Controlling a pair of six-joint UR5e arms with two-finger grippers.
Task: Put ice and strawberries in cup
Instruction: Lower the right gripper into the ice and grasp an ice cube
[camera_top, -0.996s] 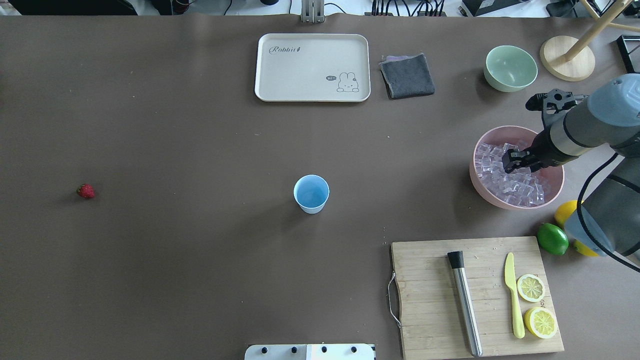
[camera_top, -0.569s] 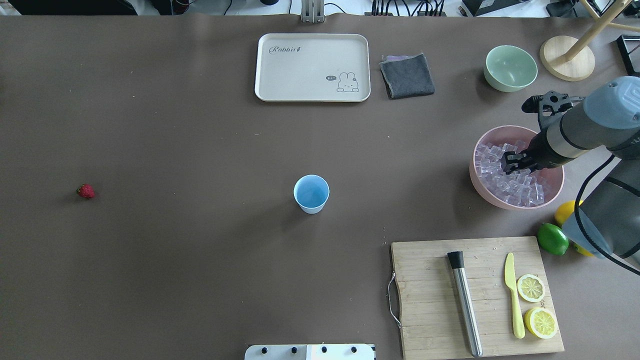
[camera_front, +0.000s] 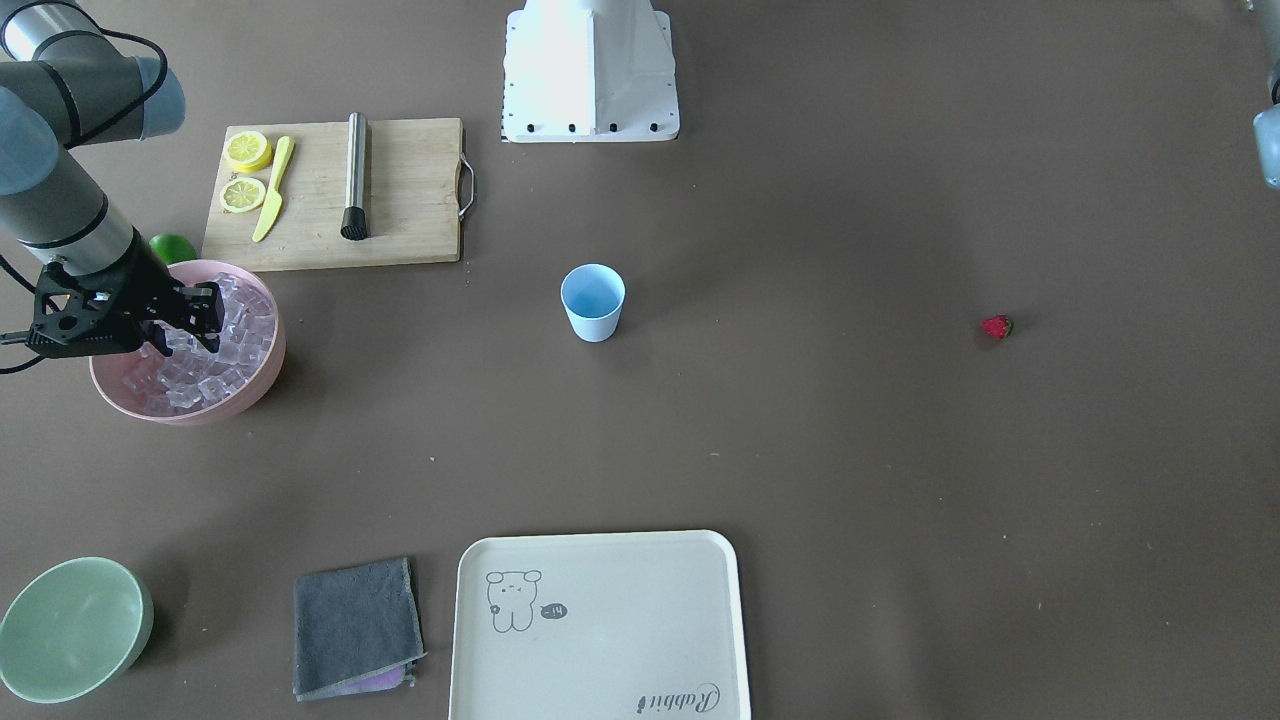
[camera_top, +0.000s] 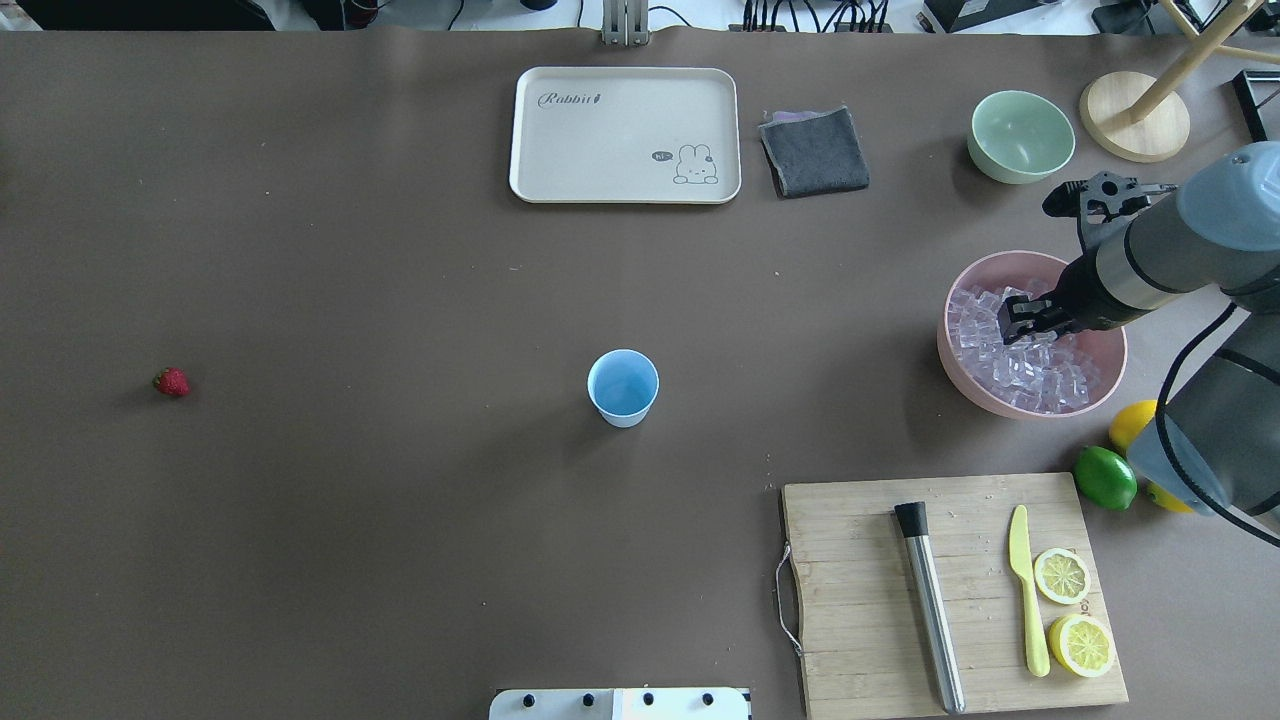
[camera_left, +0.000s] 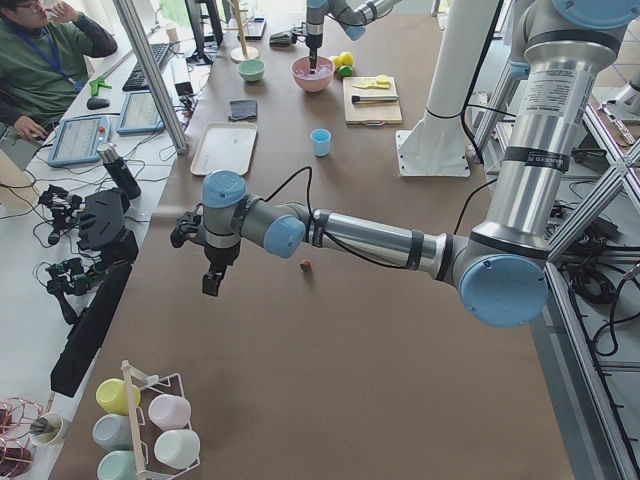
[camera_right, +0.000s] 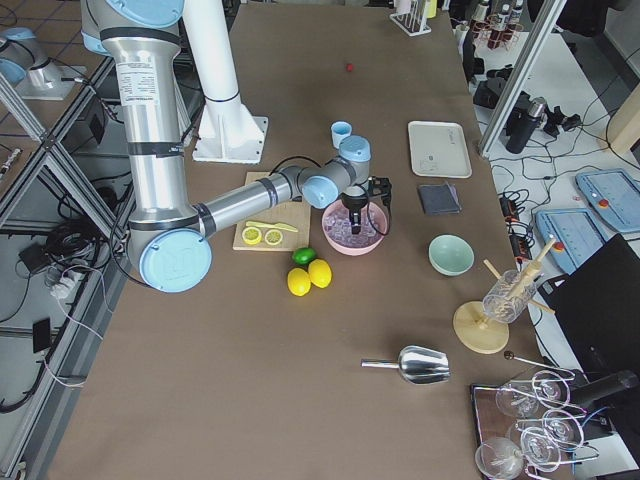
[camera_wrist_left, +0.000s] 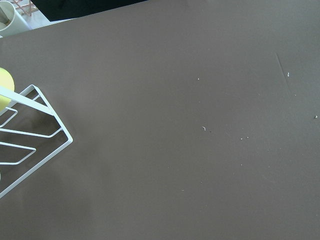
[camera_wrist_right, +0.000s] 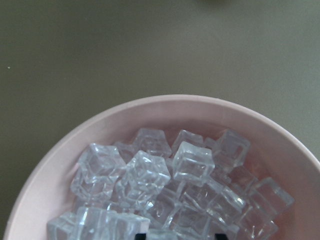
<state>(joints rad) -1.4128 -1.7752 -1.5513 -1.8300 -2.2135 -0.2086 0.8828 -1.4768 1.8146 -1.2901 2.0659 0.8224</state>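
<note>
Pink bowl (camera_top: 950, 360) w/ ice (camera_top: 1040, 375); right claw (camera_top: 1012, 325) in cubes; cup (camera_top: 622, 388) upright.

Robot lab: seated operator (camera_left: 45, 65), tablets (camera_left: 78, 140)

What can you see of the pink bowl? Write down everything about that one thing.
The pink bowl is round, smooth and matt, and looks like plastic. It stands upright on the brown table, toward the robot's right end. Clear ice cubes fill most of it. The right gripper reaches down into the ice, its fingers apart. It does not touch the bowl's wall.
</note>
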